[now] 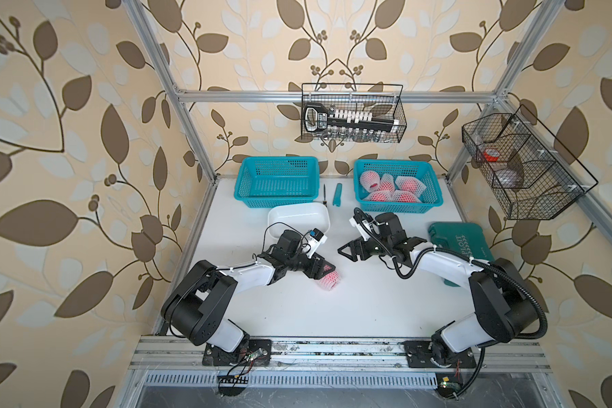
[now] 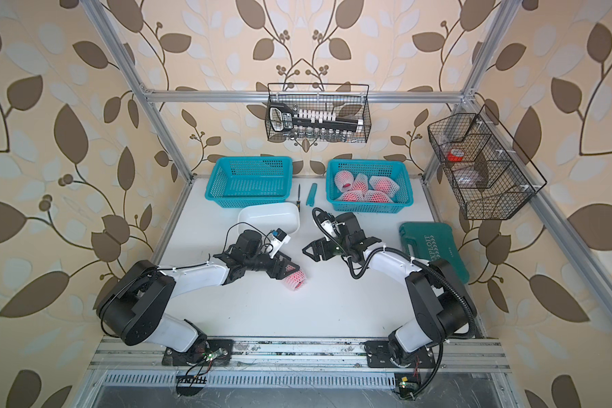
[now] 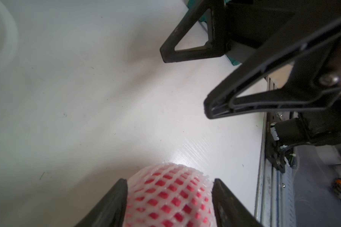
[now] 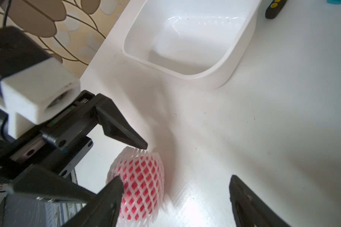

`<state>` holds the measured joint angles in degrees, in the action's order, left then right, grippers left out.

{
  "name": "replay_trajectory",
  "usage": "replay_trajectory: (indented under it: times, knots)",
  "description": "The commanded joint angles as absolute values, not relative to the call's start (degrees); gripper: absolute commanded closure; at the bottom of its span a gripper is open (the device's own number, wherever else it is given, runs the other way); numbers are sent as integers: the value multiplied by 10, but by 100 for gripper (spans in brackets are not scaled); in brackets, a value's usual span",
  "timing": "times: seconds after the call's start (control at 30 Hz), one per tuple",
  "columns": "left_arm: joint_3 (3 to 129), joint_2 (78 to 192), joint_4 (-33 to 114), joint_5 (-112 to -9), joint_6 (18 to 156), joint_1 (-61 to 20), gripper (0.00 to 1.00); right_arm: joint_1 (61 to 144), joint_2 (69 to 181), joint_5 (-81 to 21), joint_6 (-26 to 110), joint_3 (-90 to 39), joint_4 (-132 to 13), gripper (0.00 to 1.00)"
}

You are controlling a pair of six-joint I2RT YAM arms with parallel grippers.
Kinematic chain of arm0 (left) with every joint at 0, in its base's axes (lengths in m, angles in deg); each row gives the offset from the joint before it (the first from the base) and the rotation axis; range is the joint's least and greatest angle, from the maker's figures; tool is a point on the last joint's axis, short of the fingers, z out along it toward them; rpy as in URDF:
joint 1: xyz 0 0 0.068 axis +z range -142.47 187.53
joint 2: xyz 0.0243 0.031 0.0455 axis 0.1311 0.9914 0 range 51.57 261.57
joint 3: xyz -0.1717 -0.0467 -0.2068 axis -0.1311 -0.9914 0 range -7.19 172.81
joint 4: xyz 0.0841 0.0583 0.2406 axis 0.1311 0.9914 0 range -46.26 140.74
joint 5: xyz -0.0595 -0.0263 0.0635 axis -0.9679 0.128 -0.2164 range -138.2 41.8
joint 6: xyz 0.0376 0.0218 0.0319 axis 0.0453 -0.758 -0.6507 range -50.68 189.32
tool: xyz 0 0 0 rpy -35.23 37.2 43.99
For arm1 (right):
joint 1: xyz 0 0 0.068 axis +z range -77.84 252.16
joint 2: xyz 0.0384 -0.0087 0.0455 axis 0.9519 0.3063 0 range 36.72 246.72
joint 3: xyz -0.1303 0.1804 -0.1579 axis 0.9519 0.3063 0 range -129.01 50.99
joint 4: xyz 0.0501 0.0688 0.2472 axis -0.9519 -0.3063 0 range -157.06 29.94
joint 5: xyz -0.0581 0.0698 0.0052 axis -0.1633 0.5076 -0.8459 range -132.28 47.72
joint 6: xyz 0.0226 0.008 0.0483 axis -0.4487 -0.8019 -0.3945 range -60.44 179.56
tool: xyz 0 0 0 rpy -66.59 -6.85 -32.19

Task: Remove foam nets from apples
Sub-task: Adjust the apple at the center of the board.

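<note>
We find the left gripper clamped on one apple at the centre of the table, with its net on. The right gripper, at 2 o'clock from it, is spread and empty. The basket at 1 o'clock holds more netted apples. We see none stripped yet.

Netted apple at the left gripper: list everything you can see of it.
The apple is red and round, sheathed in a white foam net of diamond mesh, red showing through the holes, with a frilled end overhanging. It is held above the white table, near the middle. The left gripper straddles it, a finger against the net on each side.
</note>
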<state>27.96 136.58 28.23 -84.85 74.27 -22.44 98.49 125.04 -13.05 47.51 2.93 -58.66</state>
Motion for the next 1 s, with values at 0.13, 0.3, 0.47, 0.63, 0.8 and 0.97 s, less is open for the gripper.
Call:
replay_trajectory:
  times: [0.13,0.3,0.47,0.63,0.8,0.97]
  knots:
    - [292,1349,335,-840,761,-226,41,984,1254,-123,473,35,-567,17]
    - [296,1347,342,-839,767,-226,58,984,1258,-128,476,33,-566,17]
    - [307,1346,356,-847,776,-226,68,984,1252,-134,477,34,-565,16]
    - [305,1346,363,-862,792,-225,83,984,1239,-151,480,37,-566,14]
    - [305,1321,368,-871,797,-226,93,984,1238,-153,480,38,-563,14]
    - [313,1306,369,-865,798,-226,92,984,1237,-158,474,41,-551,14]
